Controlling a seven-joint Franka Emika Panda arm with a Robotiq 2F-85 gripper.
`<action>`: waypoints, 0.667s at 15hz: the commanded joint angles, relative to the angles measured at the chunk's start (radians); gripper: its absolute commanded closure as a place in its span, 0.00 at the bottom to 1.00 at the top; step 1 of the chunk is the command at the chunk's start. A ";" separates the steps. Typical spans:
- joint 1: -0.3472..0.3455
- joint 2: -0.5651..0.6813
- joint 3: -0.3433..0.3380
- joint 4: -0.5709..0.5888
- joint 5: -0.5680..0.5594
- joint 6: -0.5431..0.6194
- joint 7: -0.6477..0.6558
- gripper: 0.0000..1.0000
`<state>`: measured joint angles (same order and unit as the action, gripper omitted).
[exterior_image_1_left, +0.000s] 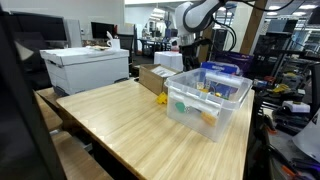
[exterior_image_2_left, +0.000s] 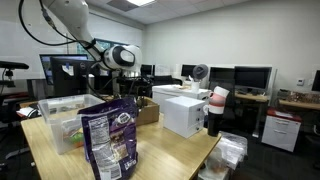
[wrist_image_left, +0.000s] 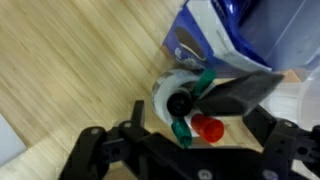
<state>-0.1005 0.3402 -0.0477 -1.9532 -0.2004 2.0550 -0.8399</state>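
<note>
The gripper (wrist_image_left: 185, 135) hangs with its jaws spread over a white cup of markers on the wooden counter (wrist_image_left: 80, 60). A red piece (wrist_image_left: 208, 128) touches the cup, just beside the blue bag (wrist_image_left: 225, 30).

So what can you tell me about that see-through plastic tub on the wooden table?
The clear rectangular plastic tub stands upright with no lid on the light wooden table, close to one edge. Its walls are transparent and its rim looks whitish, so small yellow pieces show inside; the other contents are too small to name. A purple-blue foil snack bag stands right beside it, though it is not clear whether the two touch.
</note>
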 joint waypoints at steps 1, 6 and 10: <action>0.004 -0.048 0.016 -0.019 -0.015 -0.028 0.011 0.00; 0.034 -0.164 0.047 -0.036 -0.025 -0.057 -0.009 0.00; 0.046 -0.242 0.060 -0.066 -0.012 -0.098 -0.058 0.00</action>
<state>-0.0598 0.1908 0.0027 -1.9577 -0.2095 1.9835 -0.8485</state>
